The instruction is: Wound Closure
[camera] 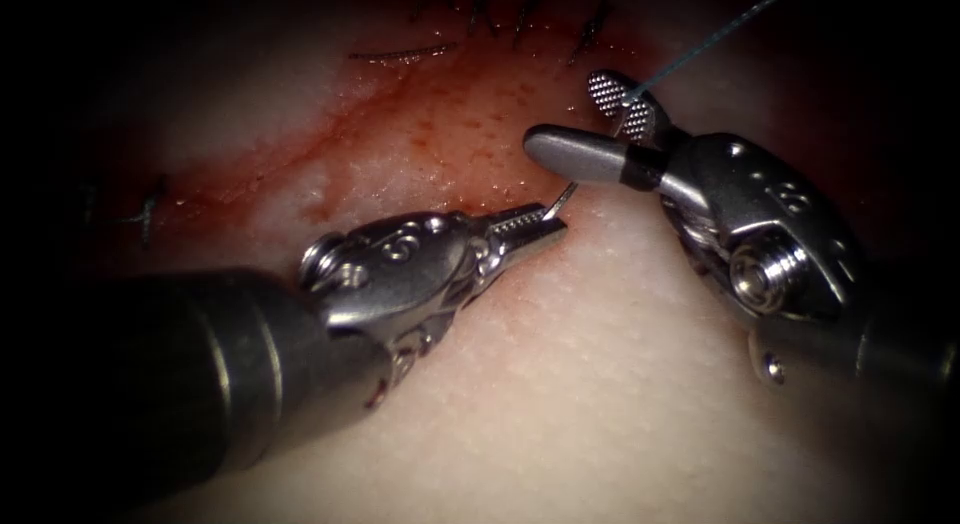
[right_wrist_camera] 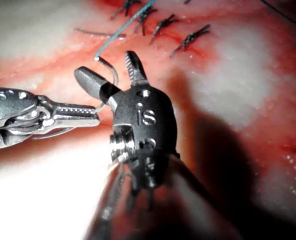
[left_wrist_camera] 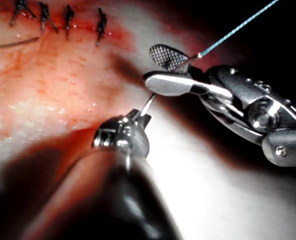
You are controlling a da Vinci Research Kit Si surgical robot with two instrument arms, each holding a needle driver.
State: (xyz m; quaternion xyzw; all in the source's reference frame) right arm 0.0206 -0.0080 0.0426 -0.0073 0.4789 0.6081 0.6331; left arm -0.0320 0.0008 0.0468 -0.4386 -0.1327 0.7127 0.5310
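Note:
My left tool (camera: 550,224) comes in from the lower left, jaws shut on the curved needle (camera: 566,195) near one end. The needle arcs up from there, passes between the jaws of my right tool (camera: 568,114), and ends where the blue thread (camera: 710,34) joins it. The right tool's jaws stand open around the needle without gripping it. In the right wrist view the needle (right_wrist_camera: 115,75) curves clear of the tissue between the right tool's jaws (right_wrist_camera: 105,64), down to the left tool (right_wrist_camera: 95,115). The left wrist view shows the needle (left_wrist_camera: 149,102) above my left tool (left_wrist_camera: 140,117).
The tissue (camera: 600,384) is pale in front and stained with red fluid (camera: 430,134) along the cut. Several dark stitches (camera: 520,14) close the cut at the back, and others (camera: 150,209) lie at the far left. A loose cut thread end (camera: 400,54) lies near them.

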